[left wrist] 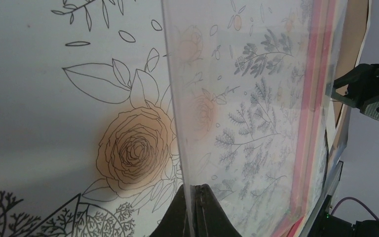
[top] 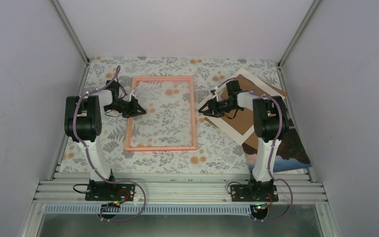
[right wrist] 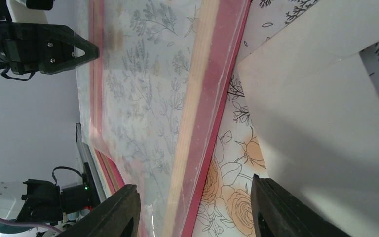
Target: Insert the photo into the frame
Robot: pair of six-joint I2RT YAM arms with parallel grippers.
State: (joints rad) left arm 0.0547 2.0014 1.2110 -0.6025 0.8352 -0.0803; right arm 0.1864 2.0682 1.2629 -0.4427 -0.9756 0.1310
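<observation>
Left pincer [left wrist: 194, 190] is closed on the left edge of the clear pane [left wrist: 237, 123], which is pinched between both fingertips. The right pincer [right wrist: 192, 183] is held about half open, and the right rail of the frame [top: 193, 113] is seen between its fingers without being touched. The frame is laid flat on the floral cloth [top: 103, 138] at the middle of the worktop. The photo [top: 296, 148] is placed picture side up by the near right corner, partly hidden by the right arm, well apart from the frame. Between them a white mat [top: 227, 126] is laid over a brown board [top: 272, 89].
</observation>
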